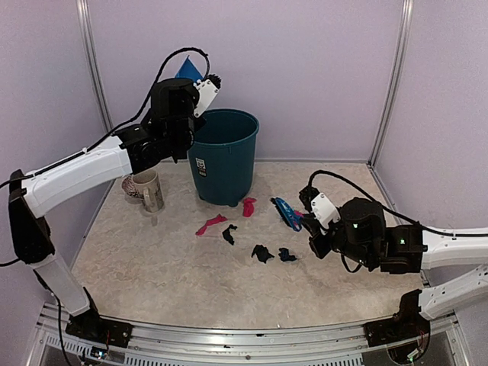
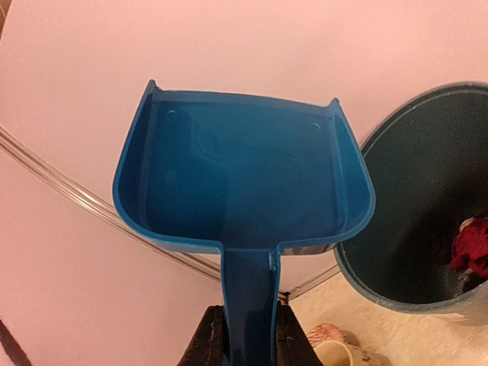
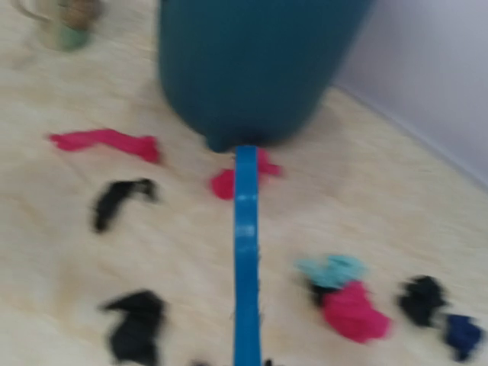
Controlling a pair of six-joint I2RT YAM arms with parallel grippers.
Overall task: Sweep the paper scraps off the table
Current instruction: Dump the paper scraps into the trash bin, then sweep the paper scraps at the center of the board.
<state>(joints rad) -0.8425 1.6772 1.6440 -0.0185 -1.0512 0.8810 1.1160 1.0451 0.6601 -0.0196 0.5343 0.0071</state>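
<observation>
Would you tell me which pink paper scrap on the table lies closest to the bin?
The short pink scrap at the base of the bin; the longer pink strip lies farther out.

I have the left arm raised high, the left gripper [image 1: 207, 84] clamped on the dustpan [image 2: 244, 183] handle. The right gripper [image 1: 308, 221] sits low, gripping the brush [image 1: 287, 213].

Both arms pair white tubular links with black joint housings and black bases. The left arm [image 1: 84, 171] carries a looping black cable [image 1: 164, 69]; the right arm [image 1: 450, 248] shows two small green lights [image 1: 355, 226]. The left claw [image 2: 250, 324] has black fingers [image 2: 210, 341].
</observation>
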